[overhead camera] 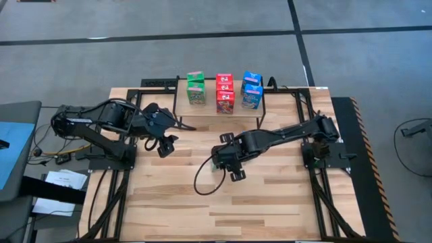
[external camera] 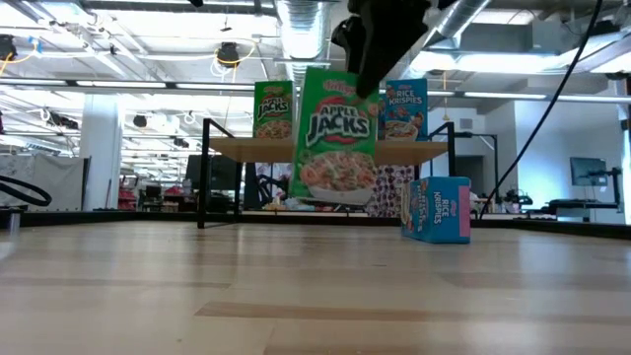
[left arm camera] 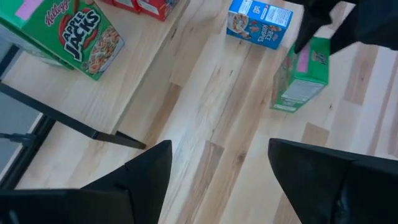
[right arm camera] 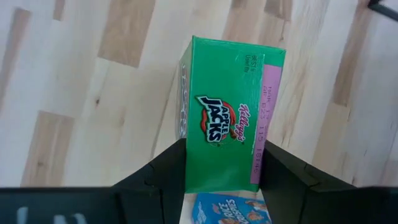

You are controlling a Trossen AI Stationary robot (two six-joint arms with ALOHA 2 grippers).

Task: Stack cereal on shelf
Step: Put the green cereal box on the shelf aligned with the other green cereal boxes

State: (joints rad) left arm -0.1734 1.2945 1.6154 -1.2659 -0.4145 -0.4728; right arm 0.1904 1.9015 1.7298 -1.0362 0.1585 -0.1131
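Between right fingers [right arm camera: 224, 168], green cereal box [right arm camera: 227, 134]

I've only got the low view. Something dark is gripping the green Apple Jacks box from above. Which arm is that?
Observer: The right one. In its wrist view the right gripper has a finger on each side of the green Apple Jacks box.
Operator: Where's the left arm?
Observer: The left gripper is by the left end of the shelf, fingers apart, holding nothing.
Operator: Are there red boxes on the shelf?
Observer: Yes. The red boxes sit mid-shelf, between the shelved green boxes and the shelved blue boxes.
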